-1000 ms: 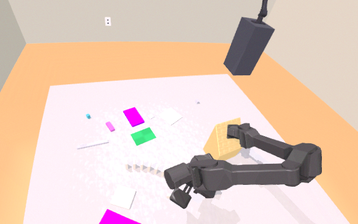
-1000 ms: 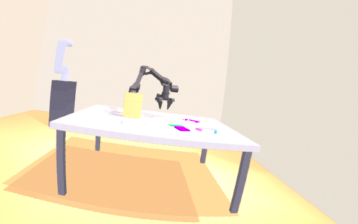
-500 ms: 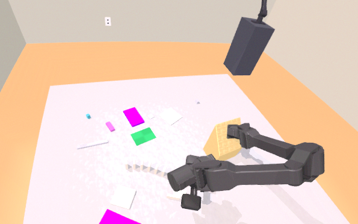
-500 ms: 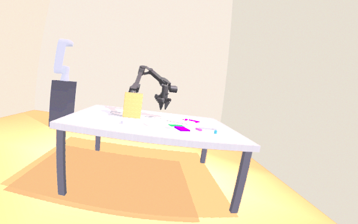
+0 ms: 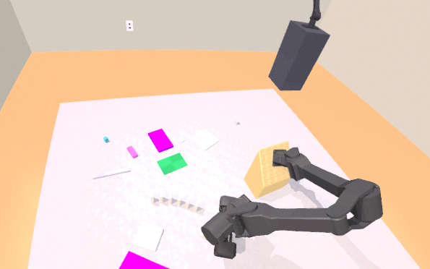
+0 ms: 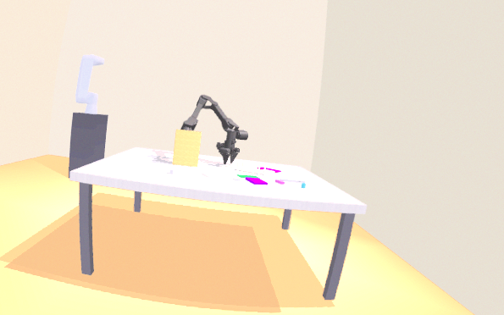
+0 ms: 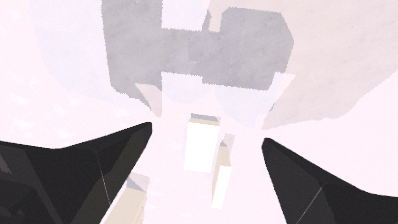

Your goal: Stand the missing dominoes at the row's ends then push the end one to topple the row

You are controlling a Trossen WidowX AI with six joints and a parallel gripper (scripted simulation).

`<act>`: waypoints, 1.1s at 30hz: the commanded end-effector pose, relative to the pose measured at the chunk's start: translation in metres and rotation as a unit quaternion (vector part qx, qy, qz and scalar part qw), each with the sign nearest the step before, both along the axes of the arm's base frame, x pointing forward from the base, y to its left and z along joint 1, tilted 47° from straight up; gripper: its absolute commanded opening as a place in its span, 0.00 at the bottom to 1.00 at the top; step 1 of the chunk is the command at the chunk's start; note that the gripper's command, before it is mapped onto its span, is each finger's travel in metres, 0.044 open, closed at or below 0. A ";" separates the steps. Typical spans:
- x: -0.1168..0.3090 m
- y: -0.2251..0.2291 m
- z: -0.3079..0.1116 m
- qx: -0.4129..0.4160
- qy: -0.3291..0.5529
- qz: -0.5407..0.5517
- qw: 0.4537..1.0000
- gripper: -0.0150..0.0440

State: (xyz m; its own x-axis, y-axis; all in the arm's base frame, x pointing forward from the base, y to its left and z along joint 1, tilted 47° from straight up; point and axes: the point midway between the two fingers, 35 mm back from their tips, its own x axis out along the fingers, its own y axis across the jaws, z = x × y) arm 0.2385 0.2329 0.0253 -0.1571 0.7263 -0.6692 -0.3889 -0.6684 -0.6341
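Note:
In the top view a curved row of several cream dominoes [image 5: 170, 201] stands left of the arm. In the wrist view two loose dominoes lie between and below the spread fingertips: one shows a broad white face [image 7: 201, 147], the other a narrow white face and a tan side [image 7: 221, 182]. Whether these two stand or lie, or touch, I cannot tell. Another domino [image 7: 124, 207] is partly behind the left finger. My gripper [image 6: 229, 163] [image 7: 206, 134] is open and empty, pointing down just above the table. Its fingertips are hidden in the top view.
A yellow block [image 5: 274, 170] [image 6: 186, 148] stands beside the arm's base. White squares [image 5: 149, 236] [image 5: 205, 139], a green sheet [image 5: 172, 163], magenta plates [image 5: 160, 140] [image 5: 140, 262], a pink piece [image 5: 132, 152], a cyan cube [image 5: 106, 139] and a pale bar [image 5: 111, 173] lie around the row.

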 end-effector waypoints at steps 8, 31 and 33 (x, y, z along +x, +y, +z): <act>-0.004 0.008 -0.011 -0.003 0.005 -0.002 1.000 1.00; -0.004 0.008 -0.011 -0.003 0.005 -0.002 1.000 0.44; -0.004 0.008 -0.011 -0.003 0.005 -0.002 1.000 0.44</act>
